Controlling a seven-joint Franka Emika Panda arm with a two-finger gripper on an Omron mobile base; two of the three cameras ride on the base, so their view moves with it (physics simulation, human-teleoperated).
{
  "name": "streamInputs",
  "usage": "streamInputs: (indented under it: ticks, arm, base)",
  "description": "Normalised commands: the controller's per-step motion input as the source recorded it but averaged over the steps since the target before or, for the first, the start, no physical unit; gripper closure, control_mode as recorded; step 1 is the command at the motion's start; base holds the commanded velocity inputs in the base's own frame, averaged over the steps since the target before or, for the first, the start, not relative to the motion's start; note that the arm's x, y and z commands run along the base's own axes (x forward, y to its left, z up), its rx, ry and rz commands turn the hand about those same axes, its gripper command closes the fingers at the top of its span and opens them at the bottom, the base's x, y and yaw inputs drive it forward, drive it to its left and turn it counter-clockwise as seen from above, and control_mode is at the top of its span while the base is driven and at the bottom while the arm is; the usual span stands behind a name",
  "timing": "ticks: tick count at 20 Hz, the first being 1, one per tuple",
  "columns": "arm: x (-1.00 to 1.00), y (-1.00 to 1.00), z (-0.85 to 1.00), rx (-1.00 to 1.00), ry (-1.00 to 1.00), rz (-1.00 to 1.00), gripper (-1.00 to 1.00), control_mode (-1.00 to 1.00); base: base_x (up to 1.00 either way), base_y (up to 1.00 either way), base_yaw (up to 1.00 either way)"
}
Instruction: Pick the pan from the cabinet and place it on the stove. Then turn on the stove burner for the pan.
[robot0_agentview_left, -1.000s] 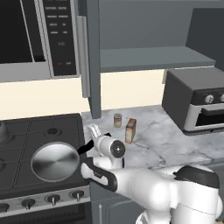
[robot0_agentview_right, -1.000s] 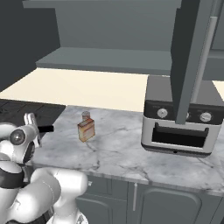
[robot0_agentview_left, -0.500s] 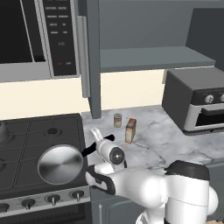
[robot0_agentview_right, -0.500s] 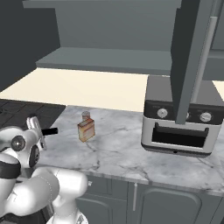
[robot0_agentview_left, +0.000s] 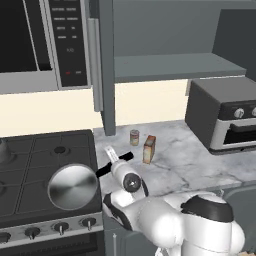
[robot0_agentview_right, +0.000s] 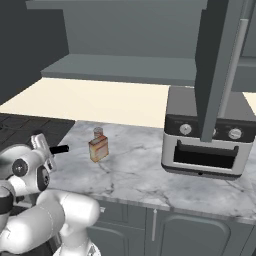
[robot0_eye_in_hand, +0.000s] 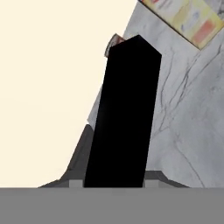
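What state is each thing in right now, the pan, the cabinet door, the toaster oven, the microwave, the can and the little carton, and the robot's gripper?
pan: held tilted above the stove, over the front right burner, handle toward the counter.
gripper: closed around the pan's handle.
cabinet: door open, shelf bare.
toaster oven: door shut.
microwave: door shut.
can: upright on the counter.
carton: upright beside the can.

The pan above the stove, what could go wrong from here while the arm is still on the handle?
The pan is held tilted above the stove at its right front, its black handle reaching over the marble counter.

1. The gripper is at the handle; pulling away crookedly could drag the pan off its burner.
2. The tin can and small box stand near the handle end; a swing could topple them.
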Motion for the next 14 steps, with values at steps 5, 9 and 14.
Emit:
streamInputs:
  ticks: [5, 9, 14]
  arm:
    - [0.01, 0.39, 0.11, -0.08, 0.01, -0.08, 1.0, -1.0]
    - [0.08, 0.49, 0.01, -0.06, 0.04, -0.09, 1.0, -1.0]
    - [0.14, 0.37, 0.0, 0.0, 0.0, -0.07, 1.0, -1.0]
  base:
    - [0.0, 0.0, 0.0]
    - [0.0, 0.0, 0.0]
    - [0.0, 0.0, 0.0]
